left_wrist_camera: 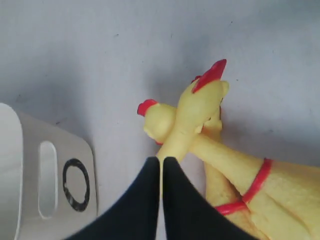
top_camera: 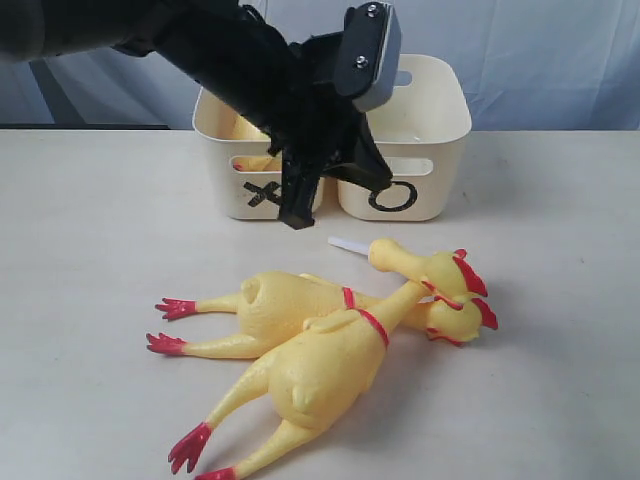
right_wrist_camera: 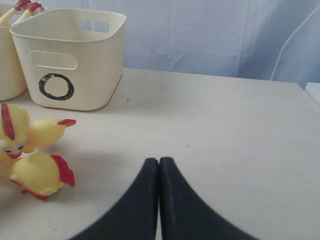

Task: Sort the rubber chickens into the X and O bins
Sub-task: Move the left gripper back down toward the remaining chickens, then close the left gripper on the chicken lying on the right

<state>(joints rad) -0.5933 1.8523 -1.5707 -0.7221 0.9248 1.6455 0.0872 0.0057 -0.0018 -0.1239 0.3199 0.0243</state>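
Two large yellow rubber chickens lie crossed on the table, one in front (top_camera: 320, 375) and one behind (top_camera: 275, 305), with their red-combed heads to the right. The cream X bin (top_camera: 225, 190) holds yellow chicken parts (top_camera: 250, 130); red feet (right_wrist_camera: 22, 6) poke over its rim. Beside it stands the O bin (top_camera: 440, 150). My left gripper (top_camera: 297, 215) hangs shut and empty in front of the bins. In the left wrist view the left gripper (left_wrist_camera: 161, 160) sits just short of the chicken heads (left_wrist_camera: 200, 107). My right gripper (right_wrist_camera: 159, 161) is shut and empty above bare table, right of the heads (right_wrist_camera: 42, 172).
A small white strip (top_camera: 348, 244) lies on the table by the chickens' heads. The black left arm (top_camera: 230, 50) crosses over the X bin. A pale blue curtain (top_camera: 540, 50) hangs behind the table. The table's right edge (right_wrist_camera: 310, 92) shows in the right wrist view.
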